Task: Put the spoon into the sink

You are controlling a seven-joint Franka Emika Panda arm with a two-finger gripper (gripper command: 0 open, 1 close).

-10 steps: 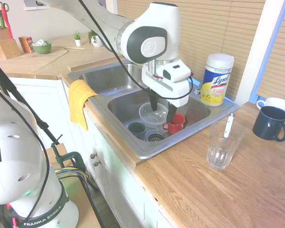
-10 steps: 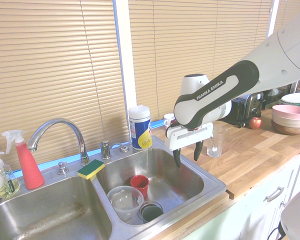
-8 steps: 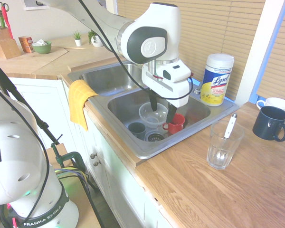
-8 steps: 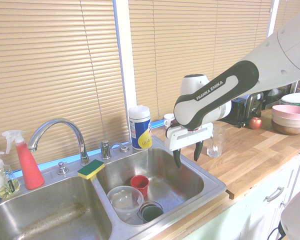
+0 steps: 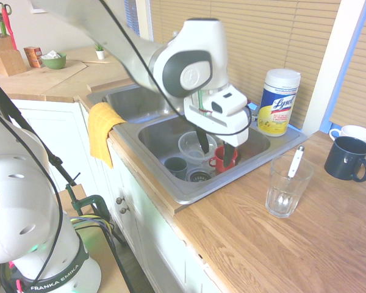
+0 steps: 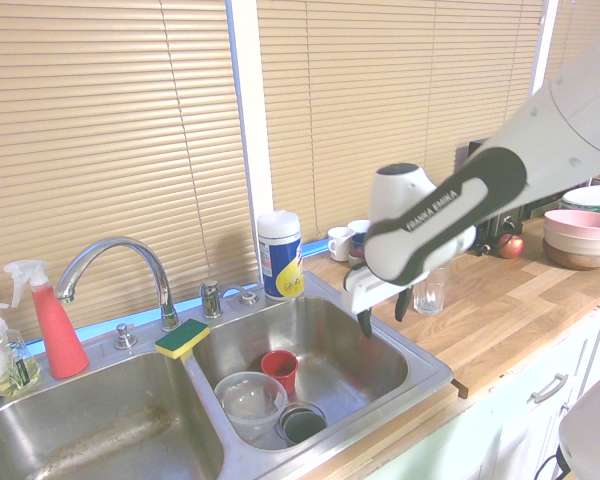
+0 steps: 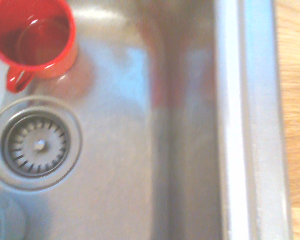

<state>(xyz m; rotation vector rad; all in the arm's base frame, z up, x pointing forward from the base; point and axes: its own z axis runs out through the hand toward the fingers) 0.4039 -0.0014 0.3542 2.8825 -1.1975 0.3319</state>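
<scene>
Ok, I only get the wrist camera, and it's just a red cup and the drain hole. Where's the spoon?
Observer: The spoon stands handle-up in the drinking glass on the wooden counter, just past the end of the sink.
Operator: Is the gripper holding anything?
Observer: No. The gripper is open and empty, pointing down over the basin with the drain.
Operator: Is anything close to the glass?
Observer: A dark blue mug stands on the counter near it, on the side away from the sink, not touching it.
</scene>
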